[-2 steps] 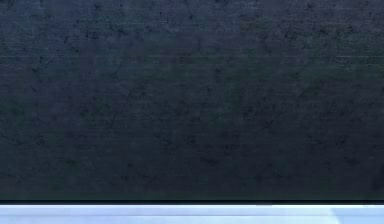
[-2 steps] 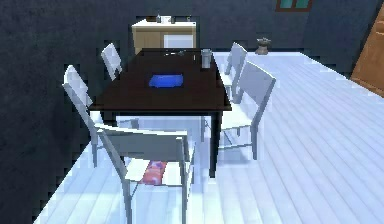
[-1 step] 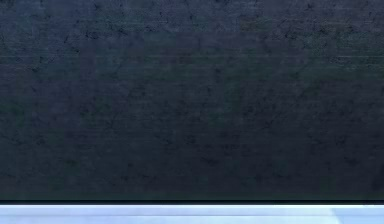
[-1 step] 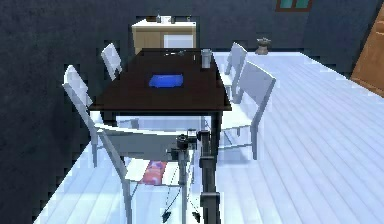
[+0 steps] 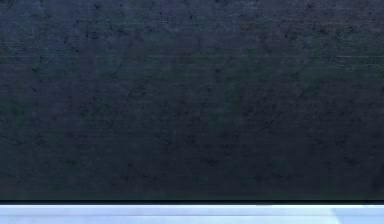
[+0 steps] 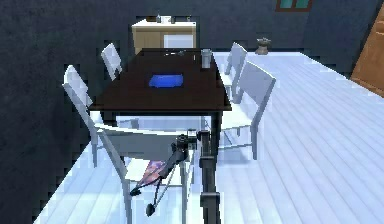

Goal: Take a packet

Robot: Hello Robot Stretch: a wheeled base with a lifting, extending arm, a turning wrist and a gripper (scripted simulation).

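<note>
Packet: small, pinkish-grey, flat, tilted; at gripper, low before near edge of dark table; whether held unclear.

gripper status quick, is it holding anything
Gripper: cannot tell whether it holds anything; a small pinkish flat thing sits at its far end, by the white chair.

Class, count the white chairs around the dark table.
5: near chair, left chair, far-left chair, far-right chair, right chair. The table may hide more.
</note>
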